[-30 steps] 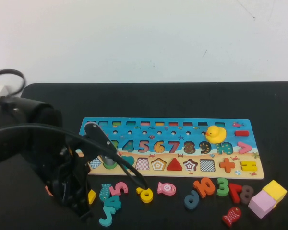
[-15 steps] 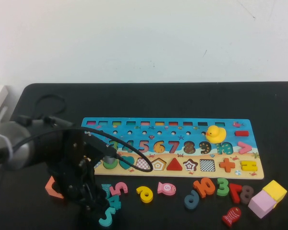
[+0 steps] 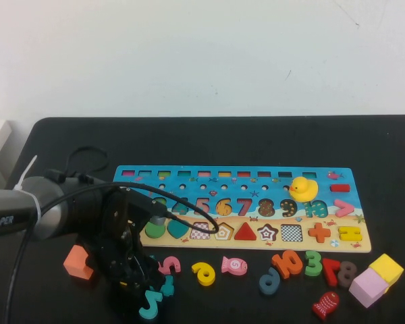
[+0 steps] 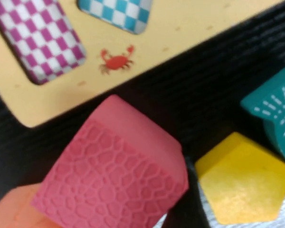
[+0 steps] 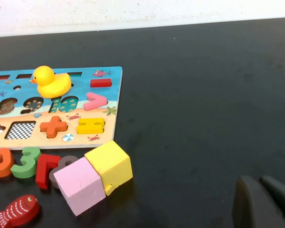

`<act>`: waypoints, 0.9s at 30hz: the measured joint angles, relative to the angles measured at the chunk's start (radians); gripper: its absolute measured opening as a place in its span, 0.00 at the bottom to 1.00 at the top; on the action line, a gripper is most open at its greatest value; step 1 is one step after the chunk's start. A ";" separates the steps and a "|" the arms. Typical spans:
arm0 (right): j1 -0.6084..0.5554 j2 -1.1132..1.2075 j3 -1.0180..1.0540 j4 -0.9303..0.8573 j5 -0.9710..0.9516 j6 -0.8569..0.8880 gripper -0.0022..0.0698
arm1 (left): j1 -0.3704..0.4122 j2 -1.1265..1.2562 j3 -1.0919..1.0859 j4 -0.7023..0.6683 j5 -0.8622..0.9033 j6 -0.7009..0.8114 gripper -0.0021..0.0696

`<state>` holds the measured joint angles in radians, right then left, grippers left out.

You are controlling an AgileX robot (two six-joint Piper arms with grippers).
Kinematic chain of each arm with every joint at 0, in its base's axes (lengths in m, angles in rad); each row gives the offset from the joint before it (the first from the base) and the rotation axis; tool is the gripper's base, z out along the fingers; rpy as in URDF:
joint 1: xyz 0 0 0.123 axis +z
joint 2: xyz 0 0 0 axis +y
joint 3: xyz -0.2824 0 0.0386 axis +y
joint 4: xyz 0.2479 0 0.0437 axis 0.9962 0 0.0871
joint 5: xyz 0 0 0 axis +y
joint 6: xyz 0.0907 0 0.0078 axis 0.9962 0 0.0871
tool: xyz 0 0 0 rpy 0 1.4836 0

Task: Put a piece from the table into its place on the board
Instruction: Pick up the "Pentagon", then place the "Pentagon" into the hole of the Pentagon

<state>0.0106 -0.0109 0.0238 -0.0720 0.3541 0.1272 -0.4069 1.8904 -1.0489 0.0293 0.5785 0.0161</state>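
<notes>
The number-and-shape board [image 3: 256, 177] lies mid-table; its yellow edge with checkered slots shows in the left wrist view [image 4: 180, 42]. My left gripper [image 3: 131, 287] is low over the loose pieces just in front of the board's left end. In the left wrist view the left gripper [image 4: 223, 221] is open, with a yellow pentagon piece [image 4: 244, 183] between its pads, a pink-red textured block [image 4: 114, 175] beside it and a teal piece [image 4: 275, 109] on the other side. The pentagon is hidden under the arm in the high view. My right gripper [image 5: 263, 204] is shut and empty over bare table.
An orange block [image 3: 77, 262] lies left of the arm. Loose numbers, a pink fish [image 3: 234, 265] and a red fish [image 3: 325, 305] lie along the board's front. A yellow cube [image 3: 387, 268] and pink cube [image 3: 368, 287] sit front right. A yellow duck [image 3: 302, 189] stands on the board.
My left arm has swung back and lowered toward the pieces in front of the board's left end, now covering the yellow pentagon. The orange block has come into view.
</notes>
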 joint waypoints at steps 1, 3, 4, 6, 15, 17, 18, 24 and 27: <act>0.000 0.000 0.000 0.000 0.000 0.000 0.06 | 0.000 0.000 0.000 0.005 -0.003 -0.004 0.66; 0.000 0.000 0.000 0.000 0.000 0.000 0.06 | 0.000 0.000 0.000 0.022 -0.010 -0.022 0.66; 0.000 0.000 0.000 0.000 0.000 0.000 0.06 | 0.000 0.000 0.000 0.030 -0.015 -0.031 0.66; 0.000 0.000 0.000 0.000 0.000 0.000 0.06 | 0.000 0.000 0.000 0.041 -0.027 -0.040 0.65; 0.000 0.000 0.000 0.000 0.000 0.000 0.06 | 0.000 0.000 0.000 0.047 -0.048 -0.029 0.46; 0.000 0.000 0.000 0.000 0.000 0.000 0.06 | 0.000 0.000 0.000 0.048 -0.033 -0.016 0.46; 0.000 0.000 0.000 0.000 0.000 0.000 0.06 | 0.000 -0.002 -0.001 0.049 -0.021 -0.016 0.46; 0.000 0.000 0.000 0.000 0.000 0.000 0.06 | 0.000 -0.060 -0.057 0.070 0.085 0.006 0.46; 0.000 0.000 0.000 0.000 0.000 0.000 0.06 | -0.002 -0.112 -0.106 0.060 0.129 0.057 0.46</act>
<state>0.0106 -0.0109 0.0238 -0.0720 0.3541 0.1272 -0.4088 1.7789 -1.1546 0.0893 0.7071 0.0729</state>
